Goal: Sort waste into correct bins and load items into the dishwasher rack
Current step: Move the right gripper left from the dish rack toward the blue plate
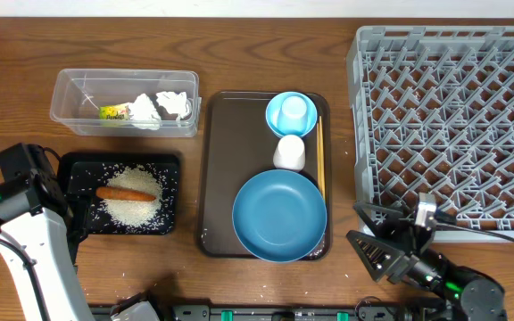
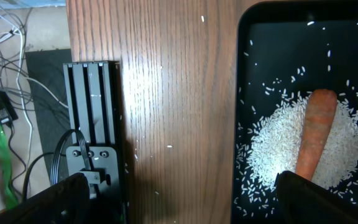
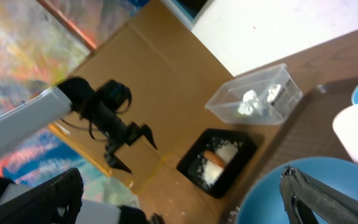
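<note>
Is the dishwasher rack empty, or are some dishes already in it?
Empty where visible: the dishwasher rack shows only bare grid; the blue dish lies on the brown tray.

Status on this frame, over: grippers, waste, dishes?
Left gripper open, right gripper open, both empty. Rice, carrot in black tray; tissues, wrapper in clear tub. Dish, bowl, cup on brown tray, rack unloaded. No obstruction seen.

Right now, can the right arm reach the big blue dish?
Probably yes. The right gripper hangs open just beside the blue dish on the brown tray, and nothing stands between them.
</note>
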Robot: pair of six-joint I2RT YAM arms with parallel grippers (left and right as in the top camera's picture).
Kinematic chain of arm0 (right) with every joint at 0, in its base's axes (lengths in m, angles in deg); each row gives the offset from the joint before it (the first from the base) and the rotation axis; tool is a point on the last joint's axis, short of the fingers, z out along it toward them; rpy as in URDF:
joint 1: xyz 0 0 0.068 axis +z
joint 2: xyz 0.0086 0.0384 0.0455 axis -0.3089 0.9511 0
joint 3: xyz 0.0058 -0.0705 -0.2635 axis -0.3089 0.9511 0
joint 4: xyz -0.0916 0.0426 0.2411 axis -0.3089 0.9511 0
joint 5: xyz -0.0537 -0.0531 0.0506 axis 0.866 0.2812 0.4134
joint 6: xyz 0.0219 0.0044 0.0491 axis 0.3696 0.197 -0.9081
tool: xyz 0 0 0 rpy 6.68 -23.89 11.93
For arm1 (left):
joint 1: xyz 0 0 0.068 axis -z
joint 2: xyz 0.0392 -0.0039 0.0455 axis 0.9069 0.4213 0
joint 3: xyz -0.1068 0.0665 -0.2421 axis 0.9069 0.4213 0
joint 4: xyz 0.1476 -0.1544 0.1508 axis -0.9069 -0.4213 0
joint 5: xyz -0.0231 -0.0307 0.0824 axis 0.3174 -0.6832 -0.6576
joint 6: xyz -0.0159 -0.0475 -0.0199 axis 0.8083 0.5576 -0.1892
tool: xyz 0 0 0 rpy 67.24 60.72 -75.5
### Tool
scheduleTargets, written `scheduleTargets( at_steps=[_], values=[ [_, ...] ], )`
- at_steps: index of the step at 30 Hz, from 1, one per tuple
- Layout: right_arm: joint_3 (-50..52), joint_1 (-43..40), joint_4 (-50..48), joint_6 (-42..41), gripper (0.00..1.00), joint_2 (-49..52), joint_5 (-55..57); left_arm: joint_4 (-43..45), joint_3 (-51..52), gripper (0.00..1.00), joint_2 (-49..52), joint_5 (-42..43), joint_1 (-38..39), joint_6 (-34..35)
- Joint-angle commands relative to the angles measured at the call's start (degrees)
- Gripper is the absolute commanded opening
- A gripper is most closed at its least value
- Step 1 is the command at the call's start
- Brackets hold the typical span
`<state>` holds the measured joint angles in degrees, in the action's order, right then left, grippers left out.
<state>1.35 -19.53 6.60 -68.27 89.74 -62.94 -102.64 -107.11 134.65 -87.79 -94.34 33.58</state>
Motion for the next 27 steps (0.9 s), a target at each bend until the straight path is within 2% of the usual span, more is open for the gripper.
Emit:
scheduleTargets(
  at_steps=[1, 7, 10, 15, 17, 20, 24, 27],
  values=[
    [-7.3, -1.1, 4.4, 2.8, 0.99, 3.8, 2.0, -0.3, 0.2, 0.98, 0.3, -0.3, -0.3, -0.1],
    [-24.0, -1.1, 22.4, 19.7, 0.99, 19.6, 2.5, -0.3, 0.2, 0.98, 0.3, -0.3, -0.3, -0.1],
    [-33.7, -0.8, 34.8, 28.4, 0.99, 27.5, 7.1, -0.3, 0.2, 0.98, 0.3, -0.3, -0.3, -0.1],
    [-53.1, 3.3, 63.5, 41.7, 0.99, 40.9, 33.9, -0.3, 0.2, 0.98, 0.3, -0.3, -0.3, -0.1],
    [-59.6, 6.8, 71.1, 42.7, 0.99, 45.9, 41.9, -0.3, 0.2, 0.98, 0.3, -0.3, -0.3, -0.1],
    [-67.1, 13.2, 78.8, 42.7, 0.99, 52.5, 46.8, -0.3, 0.2, 0.98, 0.3, -0.3, -0.3, -0.1],
    [-72.2, 22.9, 83.0, 41.9, 0.99, 59.7, 49.4, -0.3, 0.2, 0.98, 0.3, -0.3, -0.3, -0.1],
    [-73.1, 31.0, 83.5, 37.5, 0.99, 65.2, 53.1, -0.3, 0.2, 0.98, 0.3, -0.3, -0.3, -0.1]
  ],
)
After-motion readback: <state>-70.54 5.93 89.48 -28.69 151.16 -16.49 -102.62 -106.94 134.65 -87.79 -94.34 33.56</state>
